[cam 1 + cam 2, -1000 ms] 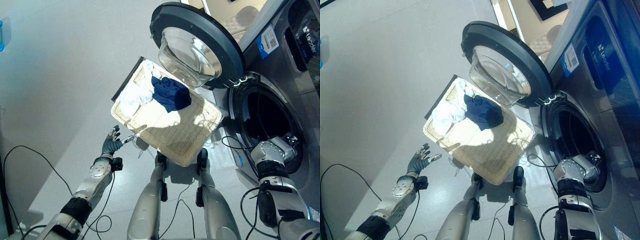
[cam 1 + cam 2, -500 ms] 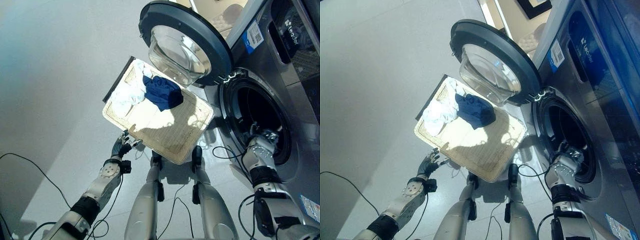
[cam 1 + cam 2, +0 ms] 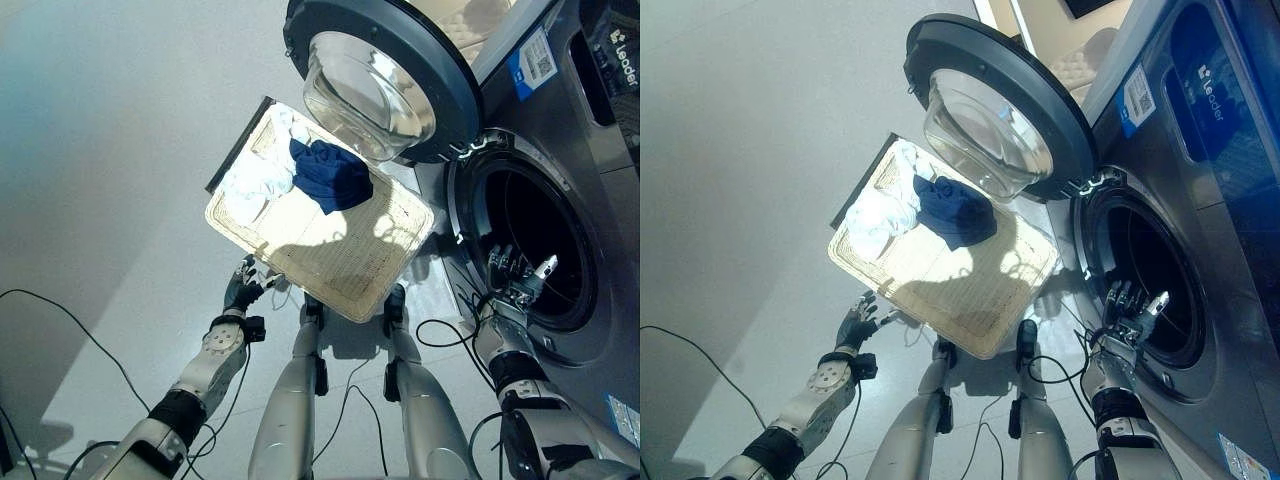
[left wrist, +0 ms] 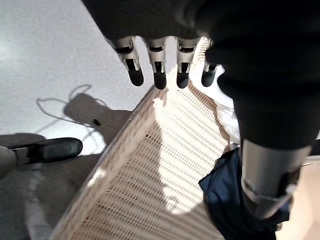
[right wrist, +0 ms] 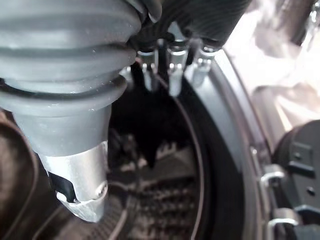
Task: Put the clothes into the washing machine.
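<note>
A flat woven basket (image 3: 345,255) lies on the floor before the washing machine (image 3: 585,150). In it are a navy garment (image 3: 330,175) and white clothes (image 3: 258,182) at its far end. My left hand (image 3: 243,291) is open, its straight fingers (image 4: 157,75) reaching over the basket's near rim (image 4: 117,152) and holding nothing. My right hand (image 3: 516,277) is open too, fingers spread at the lower edge of the dark drum opening (image 3: 535,240). In the right wrist view its fingers (image 5: 172,75) point along the opening's grey rim (image 5: 227,130).
The round door (image 3: 378,72) with its glass bowl stands swung wide open above the basket's far right corner. Pale floor (image 3: 110,170) stretches to the left of the basket.
My right hand has opened at the drum and now spreads its fingers at the opening's lower edge. My left hand has moved slightly down at the basket's near rim. The camera has shifted.
</note>
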